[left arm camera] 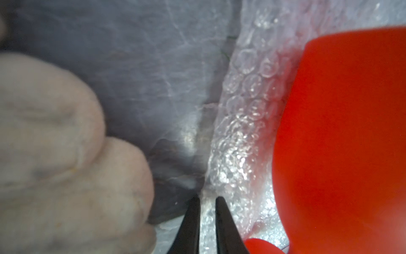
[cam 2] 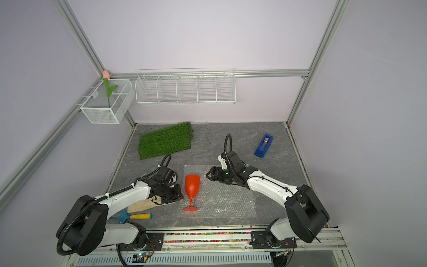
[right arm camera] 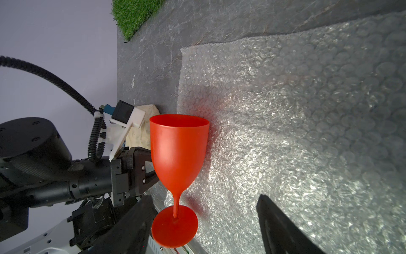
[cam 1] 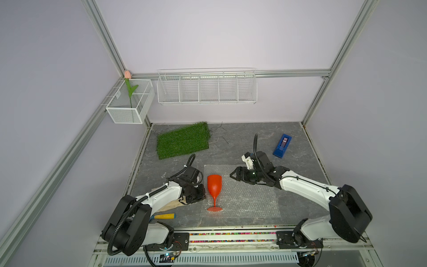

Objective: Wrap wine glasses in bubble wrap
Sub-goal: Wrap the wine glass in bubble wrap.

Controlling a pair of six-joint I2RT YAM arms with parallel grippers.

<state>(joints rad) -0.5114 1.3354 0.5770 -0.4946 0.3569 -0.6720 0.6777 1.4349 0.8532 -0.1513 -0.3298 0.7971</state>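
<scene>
Recommend lifting the bubble wrap (cam 1: pixel 249 198) edge pinched in left gripper (left arm camera: pixel 207 199) slowly over goblet (cam 1: pixel 214 185), keeping spread right gripper (cam 1: pixel 233 175) clear.

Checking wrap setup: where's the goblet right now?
In both top views the goblet lies at the left edge of the bubble wrap, beside the left gripper.

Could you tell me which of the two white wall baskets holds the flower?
The small mesh corner basket holds the tulip; the long divided rack on the back wall looks empty.
</scene>
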